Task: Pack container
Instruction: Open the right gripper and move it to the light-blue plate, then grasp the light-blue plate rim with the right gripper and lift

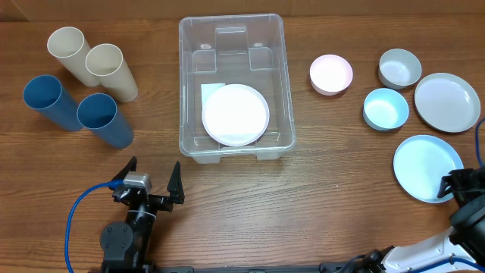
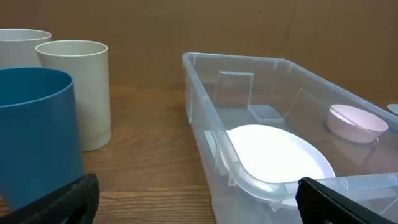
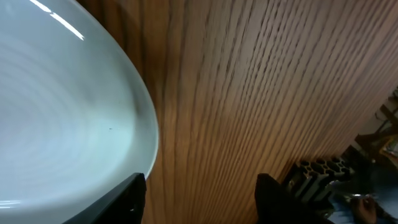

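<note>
The clear bin [image 1: 184, 83] sits in the middle of the tabletop [image 1: 341, 220], 1 plate [image 1: 235, 114] inside. It looks light, stiff, slippery; hold its rim. The left hand [image 1: 154, 179] is spread wide and the right hand [image 3: 199, 185] part open, both empty.

- Overhead: fixed high above, looking straight down on the whole table [image 1: 303, 205], with the left tool [image 1: 154, 173] near the lower edge of the view.
- Left wrist: a little above the table, facing level across it and close to the container [image 2: 199, 118]. Its own fingers [image 2: 59, 202] sit in the bottom corners. It shares the container, white plate [image 2: 280, 155] and cups [image 2: 74, 93] with overhead.
- Right wrist: tilted, very close over the blue plate [image 3: 62, 124], which overhead shows at lower right.
</note>
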Motion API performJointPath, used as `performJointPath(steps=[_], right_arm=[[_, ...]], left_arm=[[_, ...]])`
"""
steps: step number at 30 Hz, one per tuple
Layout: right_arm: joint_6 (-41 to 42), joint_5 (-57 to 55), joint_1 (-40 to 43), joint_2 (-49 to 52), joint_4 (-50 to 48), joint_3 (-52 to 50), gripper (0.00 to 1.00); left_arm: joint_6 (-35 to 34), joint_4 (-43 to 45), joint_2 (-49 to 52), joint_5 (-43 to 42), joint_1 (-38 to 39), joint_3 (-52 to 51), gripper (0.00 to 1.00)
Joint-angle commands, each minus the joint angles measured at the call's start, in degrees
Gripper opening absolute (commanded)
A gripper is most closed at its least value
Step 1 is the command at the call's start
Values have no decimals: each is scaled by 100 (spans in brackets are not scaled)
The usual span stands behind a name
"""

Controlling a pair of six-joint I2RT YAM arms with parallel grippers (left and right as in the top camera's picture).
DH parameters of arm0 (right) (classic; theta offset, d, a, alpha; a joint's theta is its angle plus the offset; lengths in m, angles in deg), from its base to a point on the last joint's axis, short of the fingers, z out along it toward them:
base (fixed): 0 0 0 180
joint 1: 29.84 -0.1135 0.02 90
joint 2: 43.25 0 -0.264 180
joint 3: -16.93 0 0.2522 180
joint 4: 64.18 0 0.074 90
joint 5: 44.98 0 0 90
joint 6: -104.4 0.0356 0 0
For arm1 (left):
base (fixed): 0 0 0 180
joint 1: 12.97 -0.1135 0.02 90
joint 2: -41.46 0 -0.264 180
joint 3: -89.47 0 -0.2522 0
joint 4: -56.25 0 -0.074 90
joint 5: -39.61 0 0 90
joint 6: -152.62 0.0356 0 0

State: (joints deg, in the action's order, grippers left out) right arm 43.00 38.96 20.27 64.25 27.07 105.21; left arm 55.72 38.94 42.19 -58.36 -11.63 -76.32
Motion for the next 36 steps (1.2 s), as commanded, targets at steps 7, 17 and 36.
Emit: performJointPath(steps=[7,17,36], right_arm=[[-9,514,-96,-103,-1261,-778,56],[-9,505,-162,-103,-2218,-1368,4],[-345,1515,-162,-1812,-1071,-715,4]], left_arm=[[48,-7,-46,-61,-59,-17,100],[48,-7,-46,-61,-59,-17,100],[48,-7,-46,-59,-59,-17,100]])
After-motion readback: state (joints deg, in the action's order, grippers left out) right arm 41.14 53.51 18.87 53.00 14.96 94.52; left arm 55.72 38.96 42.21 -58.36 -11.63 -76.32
